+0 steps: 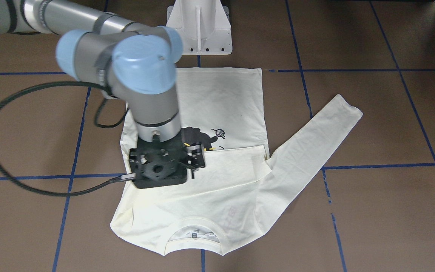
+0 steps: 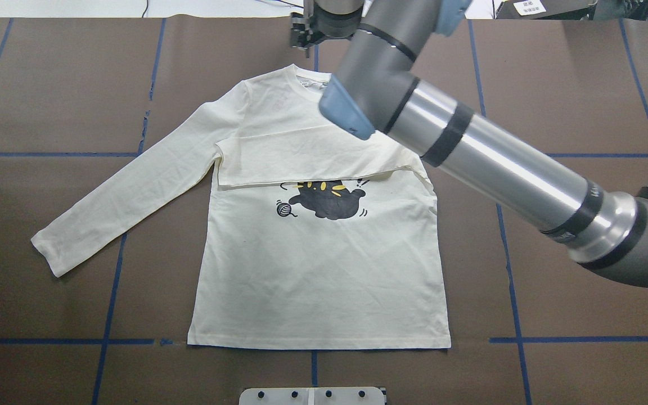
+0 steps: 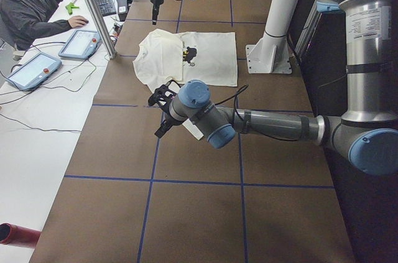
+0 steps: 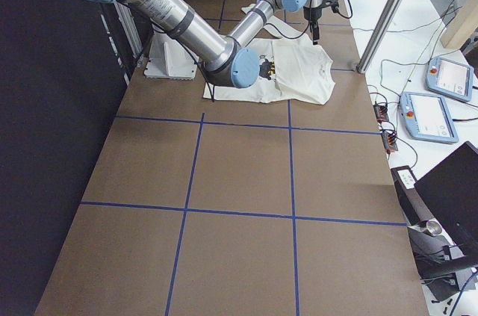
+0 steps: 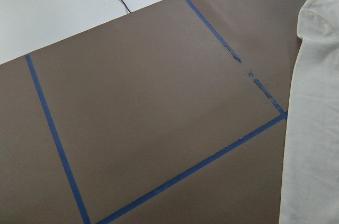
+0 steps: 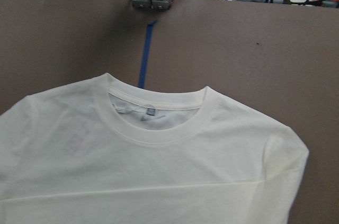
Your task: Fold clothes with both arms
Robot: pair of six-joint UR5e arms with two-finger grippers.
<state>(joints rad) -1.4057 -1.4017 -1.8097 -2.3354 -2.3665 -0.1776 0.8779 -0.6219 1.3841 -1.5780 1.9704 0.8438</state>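
Cream shirt (image 2: 324, 270) lies print side up mid-worktop (image 2: 554, 337), one sleeve folded across the chest.
From overhead, its collar points to 12 o'clock and the free sleeve (image 2: 127, 191) to 8 o'clock; the folded sleeve (image 2: 301, 160) ends just above the black cat print (image 2: 327, 199). The neck label (image 6: 151, 111) is too small to read. The right hand (image 1: 195, 155) hangs beyond the collar and the left hand (image 3: 163, 98) is off toward 9 o'clock; I cannot tell either one's grip.

Open table (image 2: 583, 84) all round shirt (image 2: 324, 270); right arm (image 2: 498, 163) slanting over its right shoulder; pedestal (image 1: 200, 26) beyond hem
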